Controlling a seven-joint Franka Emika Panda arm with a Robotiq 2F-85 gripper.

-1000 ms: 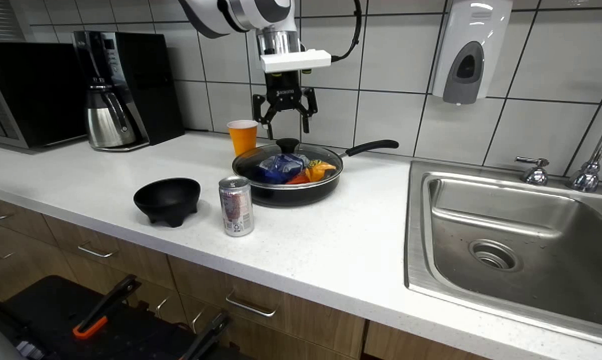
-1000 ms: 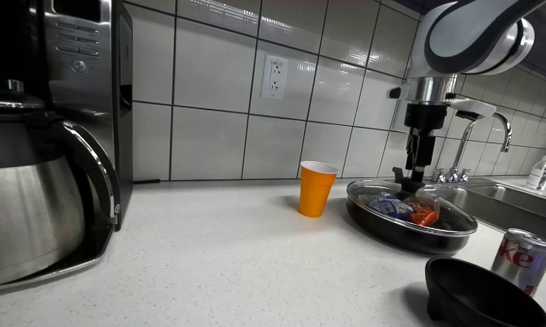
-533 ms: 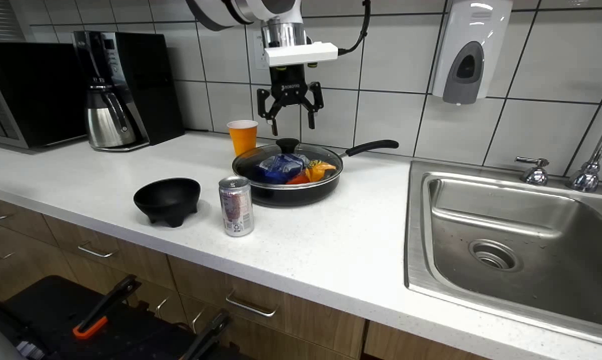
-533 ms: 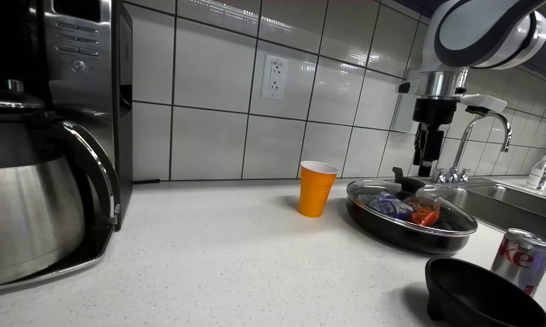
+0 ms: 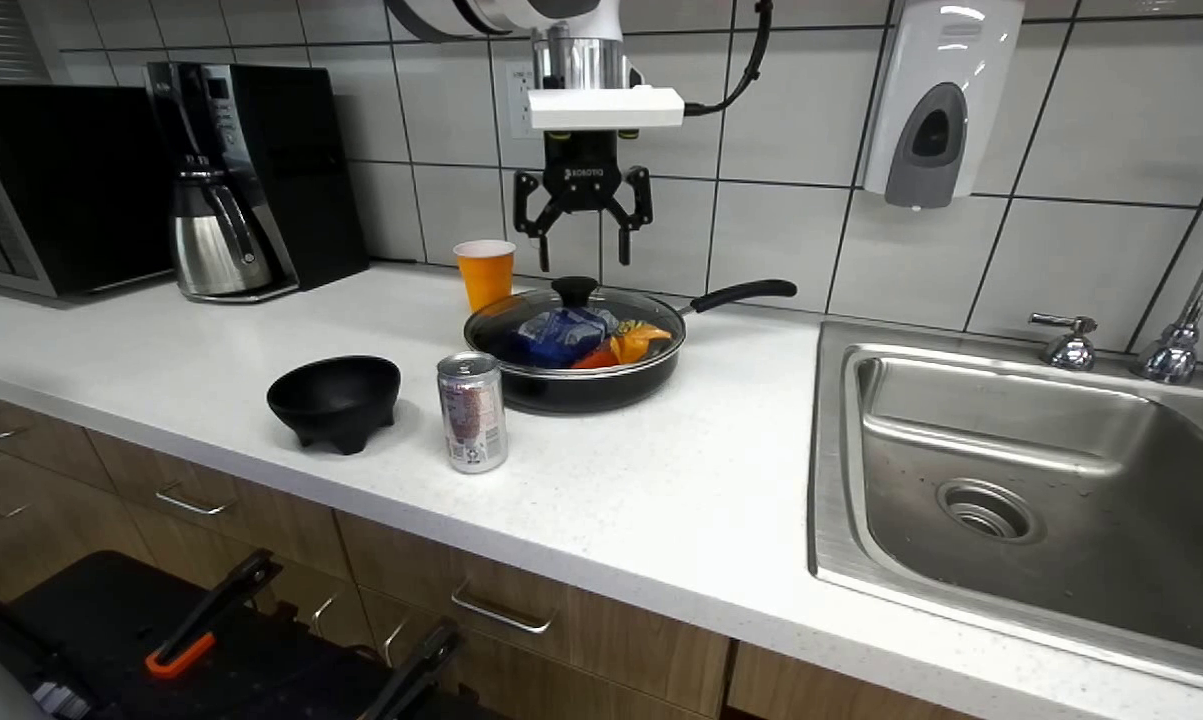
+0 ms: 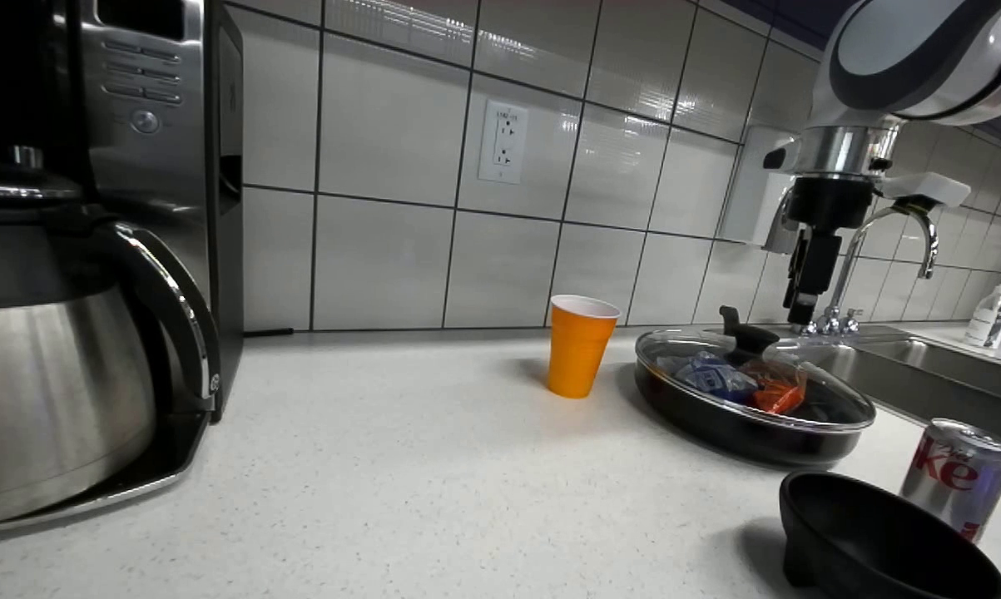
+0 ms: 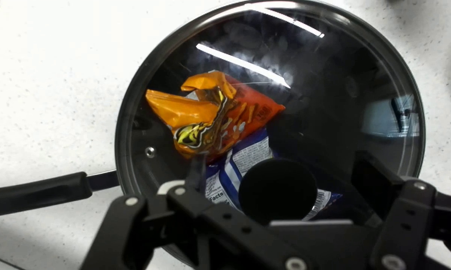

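Shifted rightward in both exterior views since the earlier frames: my gripper (image 5: 584,252).
My fingers (image 7: 375,180) stand wide apart, near but separate from the lid knob (image 5: 574,291); in the wrist view it appears at lower centre, between them. Glass lid (image 7: 334,93) covers the black pan (image 5: 596,393), at centre of an exterior view, on the white counter (image 5: 701,480); orange bag (image 7: 244,112) and blue bag (image 7: 247,150) show through the glass. Can (image 5: 473,420) and bowl (image 5: 333,405): left of the pan. Sink (image 5: 833,480): lower right. Tiled wall (image 5: 781,235): behind. My arm (image 6: 908,62) enters from the upper right of an exterior view; gripper points straight down.
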